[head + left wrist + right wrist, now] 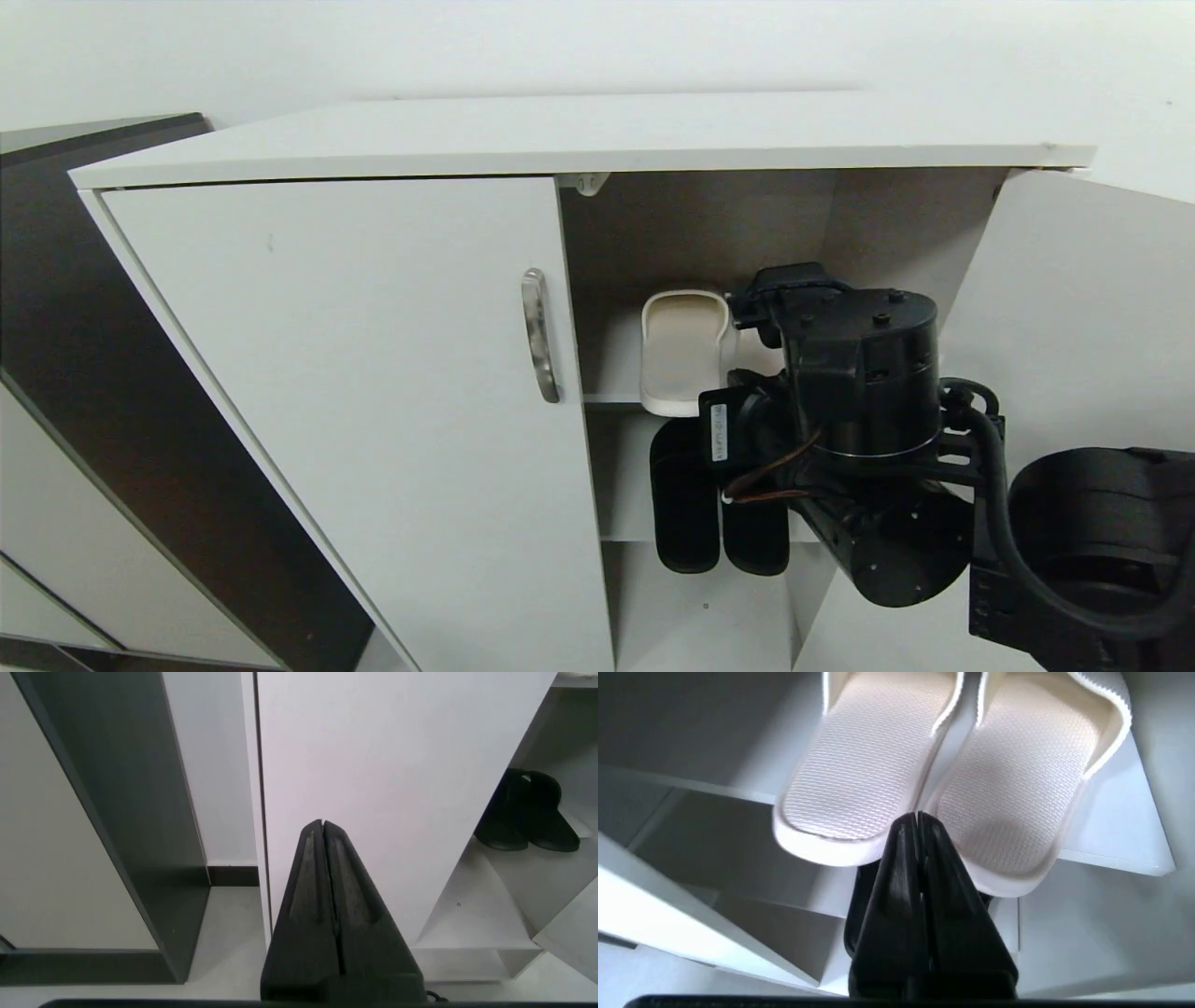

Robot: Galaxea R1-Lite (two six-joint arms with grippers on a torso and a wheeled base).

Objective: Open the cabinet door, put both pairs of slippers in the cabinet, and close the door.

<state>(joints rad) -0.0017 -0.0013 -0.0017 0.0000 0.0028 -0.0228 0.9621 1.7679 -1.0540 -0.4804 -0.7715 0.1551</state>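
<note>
Your right arm was stretched forward into the open side of the cabinet, wrist level with the upper shelf. The right claw was pressed together and empty, its tips at the heels of the white slippers. That pair sat side by side on the upper shelf, heels overhanging the edge. The black slippers lay on the shelf below. Your left claw, also pressed together, pointed at the closed left door. The right door stood wide open.
</note>
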